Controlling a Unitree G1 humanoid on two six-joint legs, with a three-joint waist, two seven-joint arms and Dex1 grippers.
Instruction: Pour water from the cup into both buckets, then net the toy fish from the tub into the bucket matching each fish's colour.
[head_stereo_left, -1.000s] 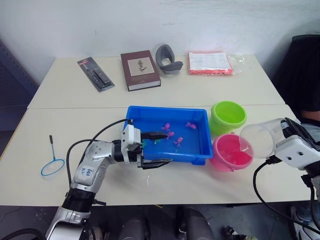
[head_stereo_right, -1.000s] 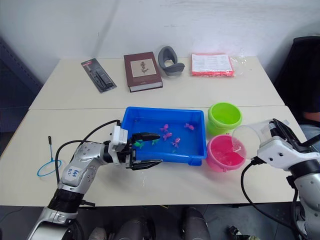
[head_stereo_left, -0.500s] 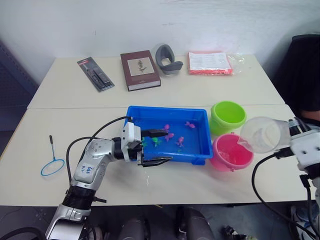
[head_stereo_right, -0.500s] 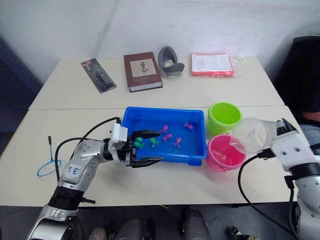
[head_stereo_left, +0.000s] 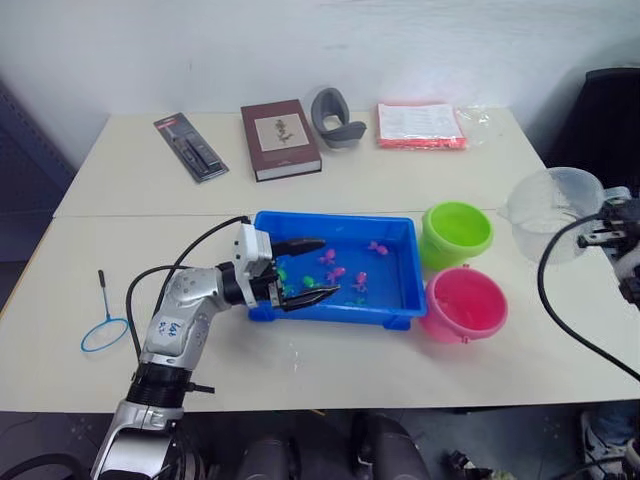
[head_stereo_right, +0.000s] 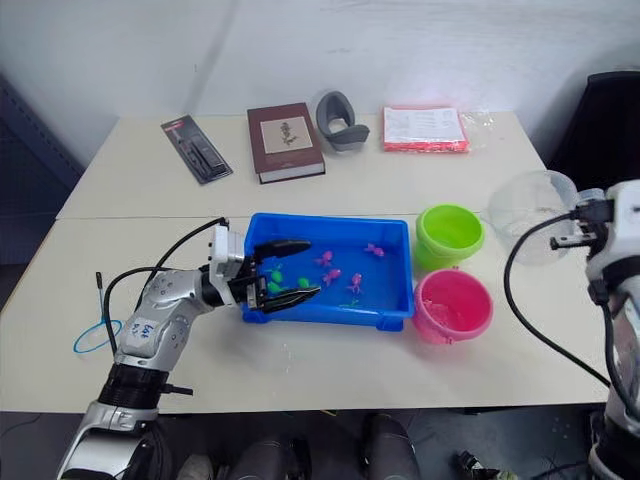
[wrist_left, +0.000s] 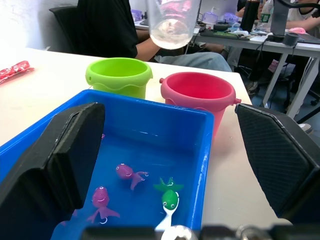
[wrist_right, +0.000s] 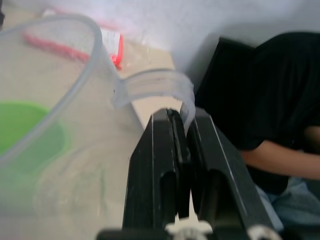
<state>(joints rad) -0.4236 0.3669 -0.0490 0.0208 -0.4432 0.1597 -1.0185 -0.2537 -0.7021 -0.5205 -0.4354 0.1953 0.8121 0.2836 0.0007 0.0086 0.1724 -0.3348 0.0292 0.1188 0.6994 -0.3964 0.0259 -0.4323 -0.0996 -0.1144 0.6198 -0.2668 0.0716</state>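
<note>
Now that the right gripper (wrist_right: 182, 165), clamped on the cup (head_stereo_left: 548, 212), has lifted off the pink bucket (head_stereo_left: 465, 304), the green bucket (head_stereo_left: 456, 232) likely comes next, while the left gripper (head_stereo_left: 305, 270) gapes over the tub (head_stereo_left: 400, 318).

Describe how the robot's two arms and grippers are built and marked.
The left arm is silver-grey with a white label bearing handwritten marks, a black cable looping over it and a white wrist block. The left gripper has two black jaws. The right arm is white-cased with a black cable, and the right gripper is black too.
</note>
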